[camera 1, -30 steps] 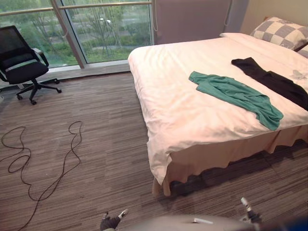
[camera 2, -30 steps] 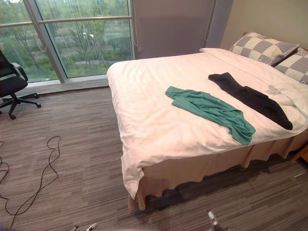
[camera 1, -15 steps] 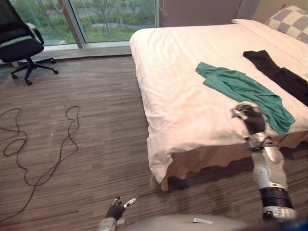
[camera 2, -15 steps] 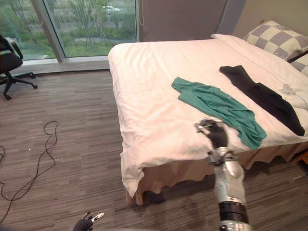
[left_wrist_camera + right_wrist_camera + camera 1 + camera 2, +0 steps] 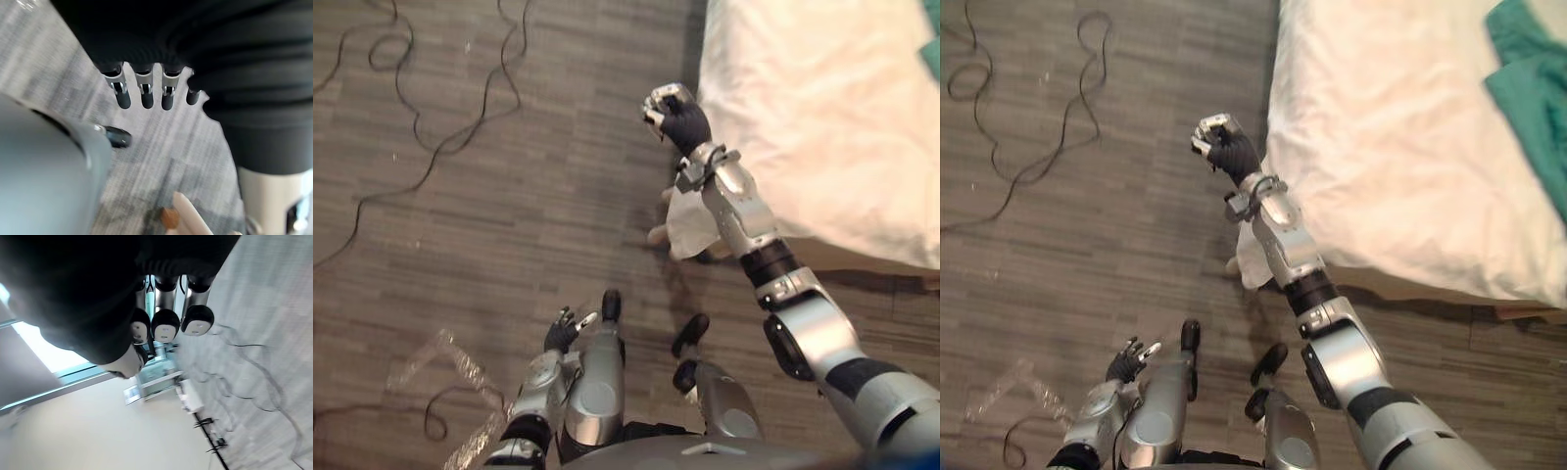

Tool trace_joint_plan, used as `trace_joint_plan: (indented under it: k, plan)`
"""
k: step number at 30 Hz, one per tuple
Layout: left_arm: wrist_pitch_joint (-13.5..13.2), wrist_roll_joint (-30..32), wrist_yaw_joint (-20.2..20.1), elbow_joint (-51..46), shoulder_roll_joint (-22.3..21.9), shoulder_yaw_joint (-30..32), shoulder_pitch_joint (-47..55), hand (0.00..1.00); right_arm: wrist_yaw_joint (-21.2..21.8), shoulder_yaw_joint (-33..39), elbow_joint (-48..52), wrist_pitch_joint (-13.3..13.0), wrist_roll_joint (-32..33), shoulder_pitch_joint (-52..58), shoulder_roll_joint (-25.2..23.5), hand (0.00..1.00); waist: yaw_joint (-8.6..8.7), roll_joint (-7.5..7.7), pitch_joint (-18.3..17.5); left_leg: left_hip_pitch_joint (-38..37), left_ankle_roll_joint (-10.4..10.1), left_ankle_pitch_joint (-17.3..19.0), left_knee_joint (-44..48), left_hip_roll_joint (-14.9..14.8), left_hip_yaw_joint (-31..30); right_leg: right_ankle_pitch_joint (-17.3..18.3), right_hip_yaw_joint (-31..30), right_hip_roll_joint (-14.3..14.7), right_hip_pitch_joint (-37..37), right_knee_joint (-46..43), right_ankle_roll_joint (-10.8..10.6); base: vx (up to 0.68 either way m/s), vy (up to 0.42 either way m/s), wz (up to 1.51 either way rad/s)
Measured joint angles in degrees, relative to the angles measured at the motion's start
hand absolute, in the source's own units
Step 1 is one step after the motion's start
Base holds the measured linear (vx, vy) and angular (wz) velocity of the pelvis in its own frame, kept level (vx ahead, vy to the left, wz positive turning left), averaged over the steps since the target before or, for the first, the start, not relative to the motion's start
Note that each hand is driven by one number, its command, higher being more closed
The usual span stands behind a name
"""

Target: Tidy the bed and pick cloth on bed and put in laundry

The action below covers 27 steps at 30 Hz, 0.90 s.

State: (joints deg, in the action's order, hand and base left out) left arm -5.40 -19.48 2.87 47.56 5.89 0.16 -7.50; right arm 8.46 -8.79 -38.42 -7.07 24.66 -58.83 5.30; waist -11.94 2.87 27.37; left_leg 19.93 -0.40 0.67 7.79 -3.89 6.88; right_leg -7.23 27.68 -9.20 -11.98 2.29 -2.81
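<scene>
The green cloth point(image 5: 1528, 78) lies crumpled on the white bed point(image 5: 1381, 147), at the far right. My right hand point(image 5: 675, 113) is raised beside the bed's near corner, over the floor. It is curled into a fist with nothing in it, and its curled fingers point(image 5: 166, 325) show in the right wrist view. The green cloth is well to the right of this hand. My left hand point(image 5: 563, 333) hangs low near the floor with straight fingers point(image 5: 142, 93), empty.
The bed sheet's corner point(image 5: 690, 220) hangs down to the floor just under my right forearm. A clear plastic wrapper point(image 5: 440, 357) lies on the striped floor at the lower left. Open floor stretches to the left of the bed.
The view has swung down toward the floor. My right hand has curled into a fist and now stands by the bed's corner, farther from the green cloth. The left hand stays low and open.
</scene>
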Motion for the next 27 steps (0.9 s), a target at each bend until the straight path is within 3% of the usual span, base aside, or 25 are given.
trace_joint_plan:
  k: [1,3,4,5,8,11,15,18,22,25,27]
  plan:
    - [0.0,-0.3,0.0,0.0,-0.2,-0.4,-0.8,0.0,-0.7,0.7,-1.1,0.1,0.0,-0.6,0.8,1.0,-0.3,-0.48,0.3,1.0,0.2,-0.2,0.3,0.1,-0.1,-0.1,0.0,-0.3,-0.7,0.0,0.0,-0.04,0.089,0.22]
    - [-0.2,-1.5,0.1,-0.3,-1.7,-2.5,-3.7,0.0,-4.2,2.9,-4.8,0.5,0.0,-3.7,4.2,1.0,-0.98,-3.16,1.8,4.4,1.3,-1.1,0.5,1.4,-0.5,-1.2,0.0,-1.6,-3.6,0.0,-0.6,-0.06,0.126,0.22]
    - [-0.2,-1.5,0.1,-0.3,-1.8,-2.6,-3.8,0.0,-4.3,3.0,-5.0,0.5,0.0,-3.9,4.4,1.0,-1.03,-3.32,1.9,4.6,1.4,-1.1,0.5,1.4,-0.5,-1.4,0.0,-1.6,-3.9,0.0,-0.6,-0.08,0.192,0.04]
    - [-0.2,-2.5,0.3,-0.4,-2.7,-4.7,-5.5,0.0,-7.3,4.6,-6.3,0.4,0.9,-5.1,8.0,1.0,-1.43,-4.62,2.6,7.9,2.0,-1.9,0.6,2.4,0.5,-2.1,-0.2,-2.8,-7.3,0.1,-1.1,-0.05,0.134,-0.03]
    - [0.2,-4.6,1.3,-0.7,-3.8,-5.4,-7.3,0.0,-9.9,8.4,-6.4,0.3,3.3,-5.0,12.4,1.0,-1.44,-6.26,3.4,10.5,2.5,-2.3,0.6,3.0,2.5,-3.6,-2.3,-3.7,-11.1,0.2,-1.4,-0.05,0.123,-0.23]
    - [0.5,-6.4,1.4,-0.9,-5.1,-4.5,-8.1,0.0,-10.6,9.3,-4.2,0.3,4.6,-4.6,14.4,1.0,-0.89,-6.45,3.3,12.3,2.5,-2.3,0.8,3.1,5.2,-4.1,-4.6,-4.3,-14.3,0.2,-1.8,-0.04,0.066,-0.41]
    - [2.0,-9.3,2.1,-4.9,-8.8,-0.6,-9.4,0.0,-8.7,7.8,6.9,0.3,9.0,-2.9,12.6,1.0,-0.06,-7.78,3.4,15.7,2.6,-2.4,1.5,2.2,8.4,-4.1,-6.6,-4.1,-19.5,-0.7,-1.7,-0.02,0.025,-0.31]
    - [2.2,-9.2,2.5,-6.1,-11.1,0.2,-9.7,0.0,-6.0,7.9,11.6,0.4,13.9,-0.8,10.7,1.0,0.62,-7.82,3.3,17.3,2.5,-2.4,2.3,1.5,9.0,-4.1,-6.9,-3.7,-21.4,-1.6,-1.6,0.02,0.024,-0.08]
    - [2.5,-9.2,5.6,-6.3,-12.2,2.4,-10.4,0.0,-1.8,9.2,13.1,1.2,18.0,3.0,6.0,1.0,3.18,-7.56,3.3,17.1,2.6,-1.2,4.0,1.1,10.3,-4.0,-8.4,-3.9,-21.6,-3.4,-1.4,0.03,0.053,-0.08]
    - [4.4,-9.2,8.5,-6.4,-12.3,3.7,-12.0,0.0,0.6,9.7,13.2,1.1,18.1,9.2,2.1,1.0,5.08,-6.42,3.2,15.9,2.7,1.0,7.0,0.4,12.0,-4.0,-9.7,-4.0,-20.3,-4.1,-1.4,0.04,0.069,-0.29]
    - [6.4,-9.2,10.2,-6.6,-12.0,5.1,-13.8,0.0,3.0,9.7,13.2,1.0,21.2,17.2,-2.8,1.0,6.29,-4.1,2.7,12.9,2.9,3.2,8.8,-0.3,14.1,-4.0,-11.2,-3.8,-18.1,-4.3,-1.4,0.03,0.066,-0.55]
